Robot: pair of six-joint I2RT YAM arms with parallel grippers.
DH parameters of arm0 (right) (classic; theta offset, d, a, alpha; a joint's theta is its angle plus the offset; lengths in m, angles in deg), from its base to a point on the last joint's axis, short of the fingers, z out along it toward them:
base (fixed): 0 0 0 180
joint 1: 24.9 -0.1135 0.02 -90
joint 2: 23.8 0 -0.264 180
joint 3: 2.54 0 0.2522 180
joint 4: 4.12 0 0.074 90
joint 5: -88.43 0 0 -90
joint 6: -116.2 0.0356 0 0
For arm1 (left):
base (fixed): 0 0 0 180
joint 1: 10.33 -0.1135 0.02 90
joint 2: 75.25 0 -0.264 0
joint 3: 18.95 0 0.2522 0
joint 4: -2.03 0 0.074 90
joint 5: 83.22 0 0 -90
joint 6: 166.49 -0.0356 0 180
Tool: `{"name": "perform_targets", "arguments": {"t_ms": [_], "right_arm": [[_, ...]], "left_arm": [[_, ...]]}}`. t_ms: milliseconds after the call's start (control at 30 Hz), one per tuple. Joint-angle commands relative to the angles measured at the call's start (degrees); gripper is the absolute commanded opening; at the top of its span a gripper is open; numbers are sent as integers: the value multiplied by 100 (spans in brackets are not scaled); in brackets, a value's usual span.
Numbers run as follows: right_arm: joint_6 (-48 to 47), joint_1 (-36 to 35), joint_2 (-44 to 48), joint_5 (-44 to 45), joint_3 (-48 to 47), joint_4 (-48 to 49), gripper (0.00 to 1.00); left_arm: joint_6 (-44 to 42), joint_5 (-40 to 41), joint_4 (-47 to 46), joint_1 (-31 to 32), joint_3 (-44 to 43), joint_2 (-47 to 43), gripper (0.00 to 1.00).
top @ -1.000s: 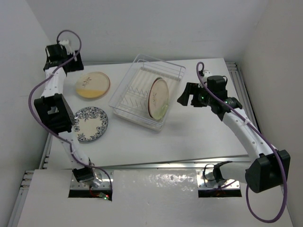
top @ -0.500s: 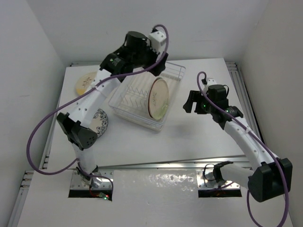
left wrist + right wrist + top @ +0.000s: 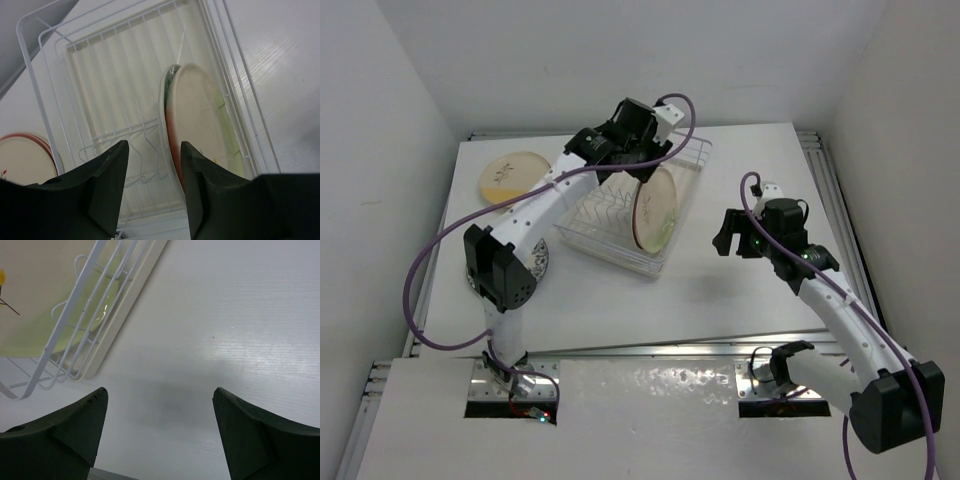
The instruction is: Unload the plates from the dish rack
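Above the dish rack (image 3: 100, 75), the left tool (image 3: 152, 145) is open beside the rim of an upright plate (image 3: 200, 120); the right tool (image 3: 160, 392), jaws apart, hangs over the desk (image 3: 240, 315).

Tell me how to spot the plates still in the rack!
Find the clear dish rack in the middle of the white table. Two plates stand on edge inside, one cream with a reddish rim. The yellowish plate left of the rack lies flat.

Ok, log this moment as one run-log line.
left gripper: open, over upright plate in dish rack | right gripper: open, empty, over table | cream plate: in dish rack
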Motion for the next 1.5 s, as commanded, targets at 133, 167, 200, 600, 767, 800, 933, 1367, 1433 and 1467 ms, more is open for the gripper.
{"name": "perform_targets", "arguments": {"t_ms": [133, 167, 200, 600, 767, 800, 933, 1367, 1433, 1467], "right_arm": [[20, -38, 157, 118, 60, 96, 84], [29, -38, 175, 118, 69, 87, 84], [29, -38, 184, 118, 96, 96, 84], [-103, -38, 377, 56, 166, 157, 86], [-111, -46, 342, -49, 131, 175, 86], [-111, -46, 342, -58, 122, 166, 86], [-164, -38, 386, -58, 140, 149, 86], [-182, -38, 588, -67, 184, 34, 87], [-155, -46, 623, -84, 201, 43, 87], [-155, -38, 641, -84, 219, 35, 87]], "left_arm": [[49, 249, -169, 80, 272, -9, 42], [40, 327, -186, 80, 360, -18, 42], [14, 388, -230, 80, 395, -27, 41], [-144, 688, -432, 273, 229, -194, 31], [-311, 986, -450, 291, 132, -194, 27], [-329, 1022, -433, 291, 132, -202, 26], [-355, 1048, -424, 291, 220, -238, 25], [-338, 1250, -151, 291, 774, -88, 28], [-320, 1102, -142, 291, 756, -97, 30], [-311, 997, -107, 291, 747, -97, 32]]}}
